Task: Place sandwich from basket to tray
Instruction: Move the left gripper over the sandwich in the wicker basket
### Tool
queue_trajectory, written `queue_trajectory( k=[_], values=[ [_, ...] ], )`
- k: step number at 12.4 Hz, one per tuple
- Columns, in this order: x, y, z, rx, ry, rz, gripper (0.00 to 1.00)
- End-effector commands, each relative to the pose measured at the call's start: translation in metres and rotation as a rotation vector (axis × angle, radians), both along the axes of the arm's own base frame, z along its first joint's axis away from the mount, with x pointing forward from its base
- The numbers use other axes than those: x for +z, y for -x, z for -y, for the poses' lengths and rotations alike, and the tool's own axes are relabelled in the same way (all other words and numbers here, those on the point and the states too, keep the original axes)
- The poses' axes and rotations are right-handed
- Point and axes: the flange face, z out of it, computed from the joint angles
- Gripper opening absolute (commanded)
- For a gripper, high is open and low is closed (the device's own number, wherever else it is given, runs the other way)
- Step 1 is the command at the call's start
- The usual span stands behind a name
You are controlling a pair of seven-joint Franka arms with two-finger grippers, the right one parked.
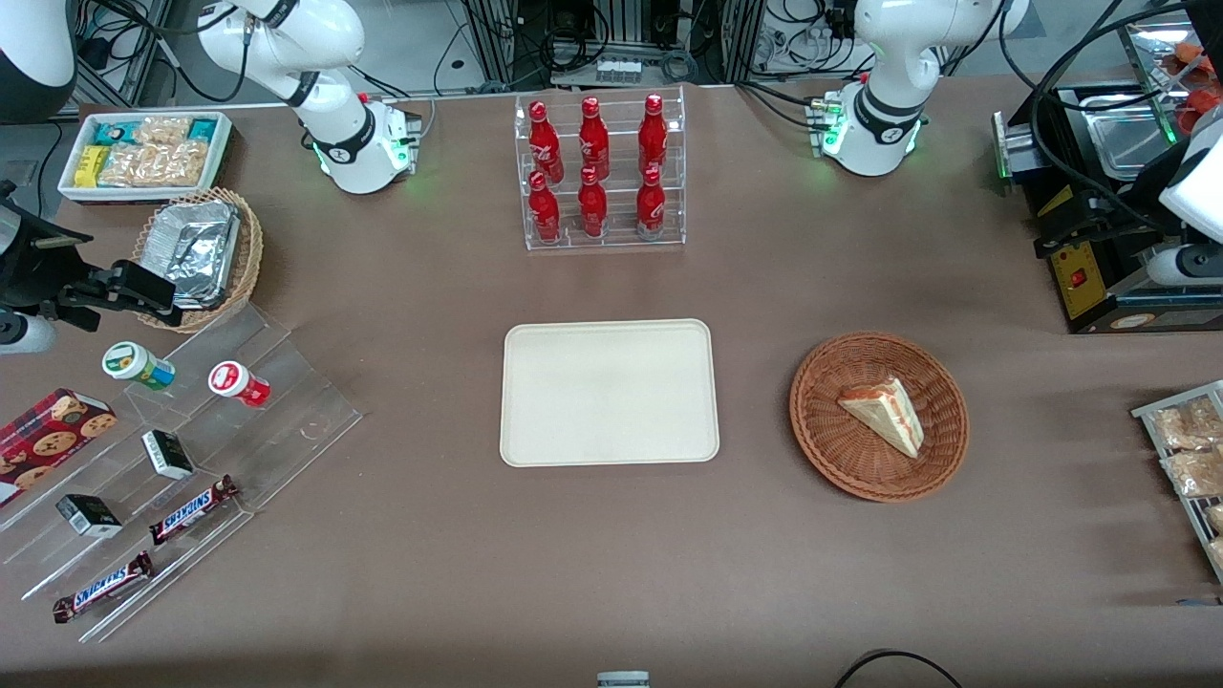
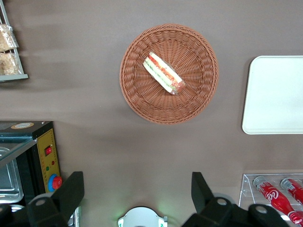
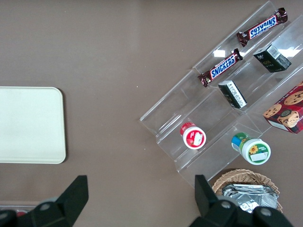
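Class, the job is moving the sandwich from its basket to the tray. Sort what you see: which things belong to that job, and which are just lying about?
Belonging to the job:
sandwich, lying in the basket
basket
tray, nothing on it
gripper, open, high above the table, nothing held

Just lying about:
red bottles in a clear rack
Snickers bars
foil trays
cookie box

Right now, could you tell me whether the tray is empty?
Empty: the tray is bare; the sandwich lies in the basket; the open gripper hangs above the table.
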Motion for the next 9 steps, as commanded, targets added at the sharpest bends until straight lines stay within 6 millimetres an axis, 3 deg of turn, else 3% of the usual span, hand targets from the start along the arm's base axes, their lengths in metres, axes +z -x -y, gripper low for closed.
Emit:
queue_trajectory(
  k=[1,4,9],
  values=[
    [0.004,-0.006,0.002,0.006,0.004,0.016,1.0],
    [-0.034,-0.029,0.002,0.087,-0.036,-0.008,1.0],
    [-0.146,-0.056,0.037,0.5,-0.076,0.048,1.0]
  ],
)
